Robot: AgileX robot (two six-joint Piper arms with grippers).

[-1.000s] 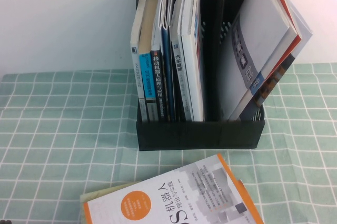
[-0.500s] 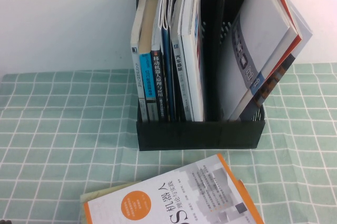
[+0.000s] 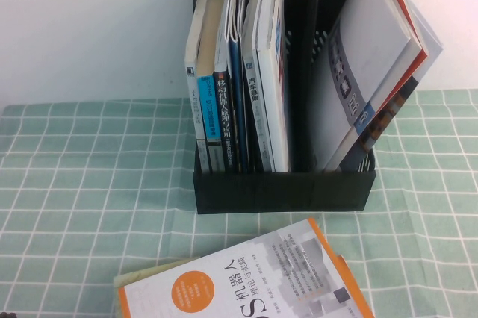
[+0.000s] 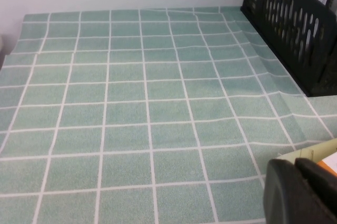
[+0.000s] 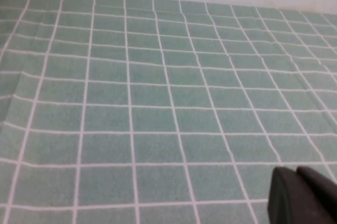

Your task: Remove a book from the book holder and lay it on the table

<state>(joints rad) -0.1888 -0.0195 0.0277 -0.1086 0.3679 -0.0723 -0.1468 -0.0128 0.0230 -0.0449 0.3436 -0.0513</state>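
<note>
The book (image 3: 246, 281), white with an orange border, an orange circle and black title, lies flat on the table (image 3: 75, 184) in front of the book holder (image 3: 284, 187). Its orange edge shows in the left wrist view (image 4: 330, 164). My left gripper (image 4: 295, 163) is shut and empty, well above the cloth beside the book's corner. My right gripper (image 5: 296, 171) is shut and empty over bare cloth. Neither gripper shows in the high view. The holder's perforated side wall (image 4: 295, 29) stands away from the left gripper.
The holder holds several upright books on its left side and a grey-covered, red-edged magazine (image 3: 366, 64) leaning in its right slot. A pale yellow book (image 3: 146, 275) lies under the white book. The cloth has creases near the holder.
</note>
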